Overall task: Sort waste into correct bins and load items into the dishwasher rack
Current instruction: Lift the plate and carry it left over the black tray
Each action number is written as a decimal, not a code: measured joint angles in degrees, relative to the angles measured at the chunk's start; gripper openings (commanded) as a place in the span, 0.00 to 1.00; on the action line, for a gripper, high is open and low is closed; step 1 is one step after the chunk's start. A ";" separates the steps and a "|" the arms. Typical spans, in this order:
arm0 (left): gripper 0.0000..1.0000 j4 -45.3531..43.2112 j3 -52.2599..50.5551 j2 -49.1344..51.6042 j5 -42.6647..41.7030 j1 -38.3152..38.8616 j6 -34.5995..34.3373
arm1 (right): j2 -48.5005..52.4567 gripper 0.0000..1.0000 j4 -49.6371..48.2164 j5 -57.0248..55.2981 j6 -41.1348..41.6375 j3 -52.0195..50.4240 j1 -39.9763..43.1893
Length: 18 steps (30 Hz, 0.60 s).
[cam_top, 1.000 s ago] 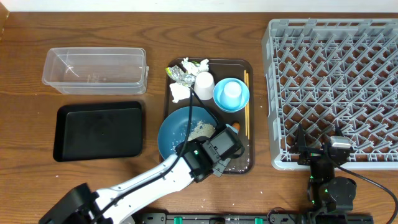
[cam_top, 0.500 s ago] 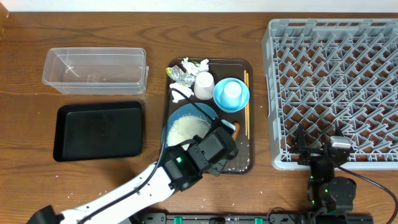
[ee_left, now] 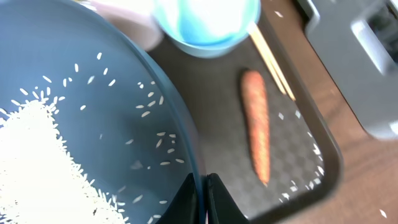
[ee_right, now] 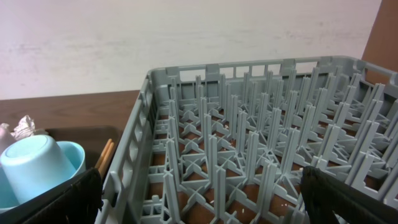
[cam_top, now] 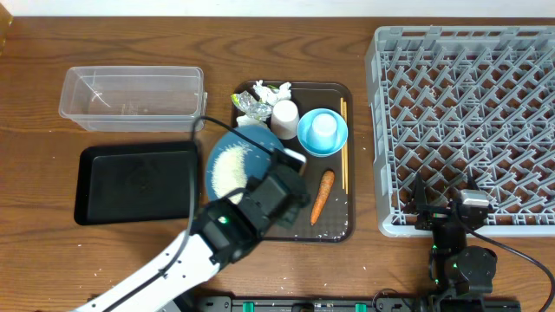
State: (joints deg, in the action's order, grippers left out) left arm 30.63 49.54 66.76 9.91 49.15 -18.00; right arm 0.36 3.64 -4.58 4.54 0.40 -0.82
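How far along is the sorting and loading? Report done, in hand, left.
Done: nothing; the grey pegged plastic rack, clear plastic tub and black rectangular tray look empty. In hand: left gripper shut on the rim of the dark-blue round dish with rice. Left: orange carrot, crumpled wrapper, white cup, light-blue bowl, wooden chopsticks, all on the brown tray.

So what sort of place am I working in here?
Probably a mock dish-clearing station on a wooden table: a grey dishwasher rack, a cluttered serving tray, a clear tub and black tray alongside.
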 measured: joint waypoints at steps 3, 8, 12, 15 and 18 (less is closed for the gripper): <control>0.06 0.02 0.00 -1.97 0.46 -3.58 0.00 | 0.00 0.99 0.00 0.00 0.00 0.00 0.00; 0.06 0.02 0.00 -5.11 0.85 -10.23 0.00 | 0.00 0.99 0.00 0.00 0.00 0.00 0.00; 0.06 -0.02 0.00 -6.25 1.01 -15.10 -0.04 | 0.00 0.99 0.00 0.00 0.00 0.00 0.00; 0.06 -0.81 0.00 -6.27 0.57 -18.80 -0.07 | 0.00 0.99 0.00 0.00 0.00 0.00 0.00; 0.06 -2.21 0.00 -6.27 -1.20 -22.47 -0.20 | 0.00 0.99 0.00 0.00 0.00 0.00 0.00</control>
State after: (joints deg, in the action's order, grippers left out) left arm 28.42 49.54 60.49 8.71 26.68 -18.20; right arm 0.36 3.64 -4.58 4.54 0.40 -0.82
